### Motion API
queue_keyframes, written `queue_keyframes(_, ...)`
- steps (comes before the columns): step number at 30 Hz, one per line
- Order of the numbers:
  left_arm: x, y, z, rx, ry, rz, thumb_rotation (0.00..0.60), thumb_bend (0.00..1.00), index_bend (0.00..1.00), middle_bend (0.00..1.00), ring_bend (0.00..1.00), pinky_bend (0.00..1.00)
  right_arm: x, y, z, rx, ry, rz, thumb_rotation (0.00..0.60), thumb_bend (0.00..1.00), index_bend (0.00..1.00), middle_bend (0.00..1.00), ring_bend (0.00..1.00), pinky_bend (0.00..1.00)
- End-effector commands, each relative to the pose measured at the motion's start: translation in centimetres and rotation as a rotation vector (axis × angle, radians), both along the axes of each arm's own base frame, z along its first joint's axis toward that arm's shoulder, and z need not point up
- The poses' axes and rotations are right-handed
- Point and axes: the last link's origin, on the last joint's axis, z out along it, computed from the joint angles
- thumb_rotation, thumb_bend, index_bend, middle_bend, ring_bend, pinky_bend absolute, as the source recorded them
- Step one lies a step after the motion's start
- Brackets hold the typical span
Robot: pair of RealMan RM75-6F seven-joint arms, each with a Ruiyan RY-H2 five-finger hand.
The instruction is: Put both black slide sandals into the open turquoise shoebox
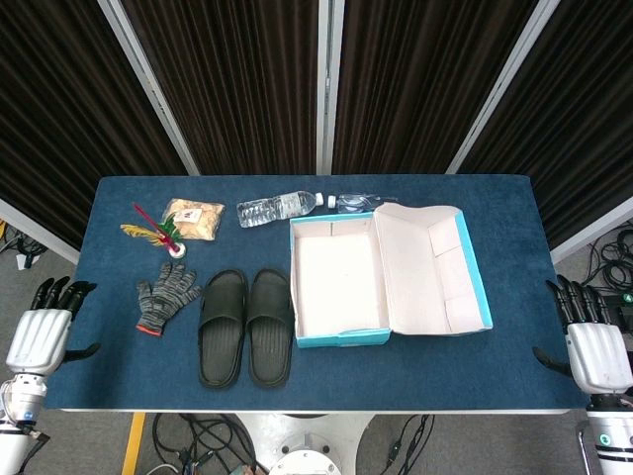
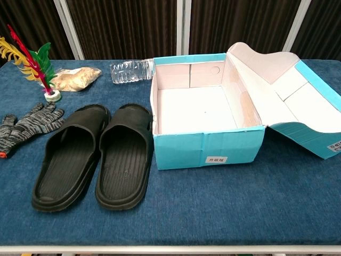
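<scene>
Two black slide sandals lie side by side, soles down, on the blue table: the left sandal and the right sandal. Just right of them stands the open turquoise shoebox, empty, with its lid folded out to the right. My left hand hangs open off the table's left edge. My right hand hangs open off the right edge. Both hands are far from the sandals and show only in the head view.
A grey knit glove lies left of the sandals. Behind are a feathered shuttlecock, a snack bag, a plastic bottle and a second clear item behind the box.
</scene>
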Motion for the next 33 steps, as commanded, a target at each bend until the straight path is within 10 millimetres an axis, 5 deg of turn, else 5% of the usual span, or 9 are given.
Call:
queue_keyframes(1, 0.0, 0.1, -0.1, 0.010, -0.005, 0.001, 0.600, 0.02, 0.15, 0.13, 0.05, 0.02, 0.0, -0.1, 0.1, -0.004, -0.001, 0.002, 0.600, 0.03, 0.00, 0.02, 0.00, 0.00)
queue_keyframes(10, 1.2, 0.6, 0.0, 0.070, -0.033, -0.054, 0.600, 0.02, 0.15, 0.13, 0.05, 0.03, 0.2, 0.1, 0.9, -0.033, -0.007, 0.024, 0.600, 0.03, 0.00, 0.02, 0.00, 0.00)
queue_keyframes(15, 3.7, 3.1, 0.1, 0.051, -0.085, -0.149, 0.600, 0.02, 0.16, 0.13, 0.11, 0.07, 0.4, -0.2, 1.5, -0.045, -0.005, 0.047, 0.600, 0.03, 0.00, 0.02, 0.00, 0.00)
queue_keyframes(18, 5.9, 5.2, -0.1, 0.004, -0.141, -0.216, 0.600, 0.02, 0.17, 0.14, 0.24, 0.19, 0.8, -0.4, 1.9, -0.053, 0.002, 0.071, 0.600, 0.03, 0.00, 0.02, 0.00, 0.00)
queue_keyframes(23, 10.0, 8.3, -1.9, -0.110, -0.203, -0.290, 0.600, 0.02, 0.17, 0.16, 0.56, 0.63, 1.2, -0.4, 2.7, -0.068, 0.016, 0.094, 0.600, 0.03, 0.00, 0.02, 0.00, 0.00)
queue_keyframes(33, 17.3, 11.0, -8.1, -0.360, -0.192, -0.310, 0.600, 0.02, 0.17, 0.17, 0.71, 0.71, 1.2, 0.0, 3.4, -0.084, 0.017, 0.091, 0.600, 0.03, 0.00, 0.02, 0.00, 0.00)
